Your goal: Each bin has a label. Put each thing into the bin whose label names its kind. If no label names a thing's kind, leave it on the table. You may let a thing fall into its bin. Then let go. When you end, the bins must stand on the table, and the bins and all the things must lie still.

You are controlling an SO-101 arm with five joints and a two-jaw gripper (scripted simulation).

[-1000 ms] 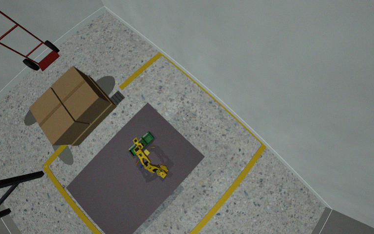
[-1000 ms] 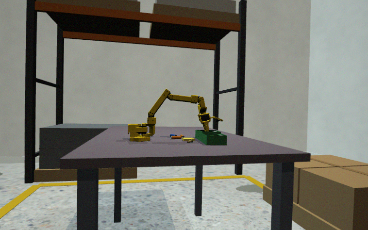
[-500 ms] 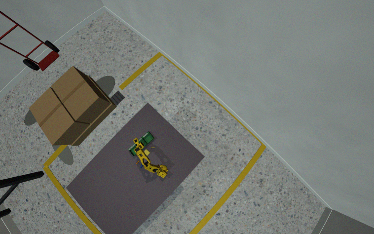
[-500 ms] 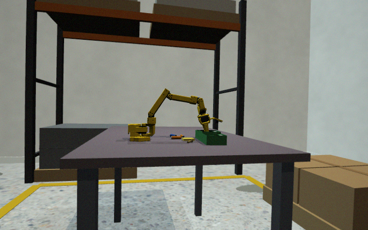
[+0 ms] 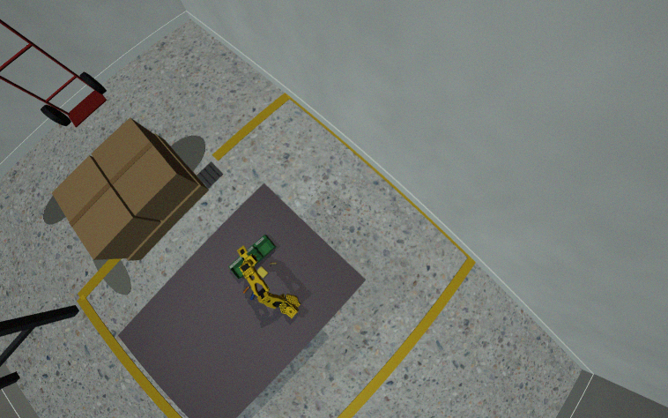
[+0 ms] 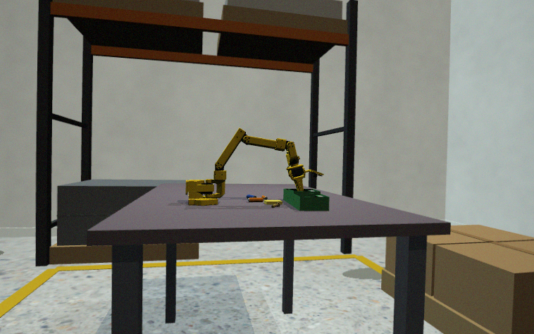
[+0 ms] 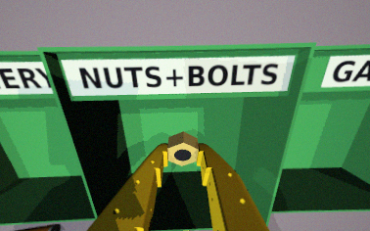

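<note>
Pale walls (image 5: pixel 482 130) (image 6: pixel 219 103) and speckled floor (image 5: pixel 378 218) (image 6: pixel 74 298) surround the table (image 5: pixel 186 322) (image 6: pixel 269 233) below the claw (image 6: pixel 299 188) (image 7: pixel 183 154); beyond it stands a dark rack (image 6: pixel 44 145), cartons (image 5: pixel 113 186) (image 6: pixel 480 257) off to one side
</note>
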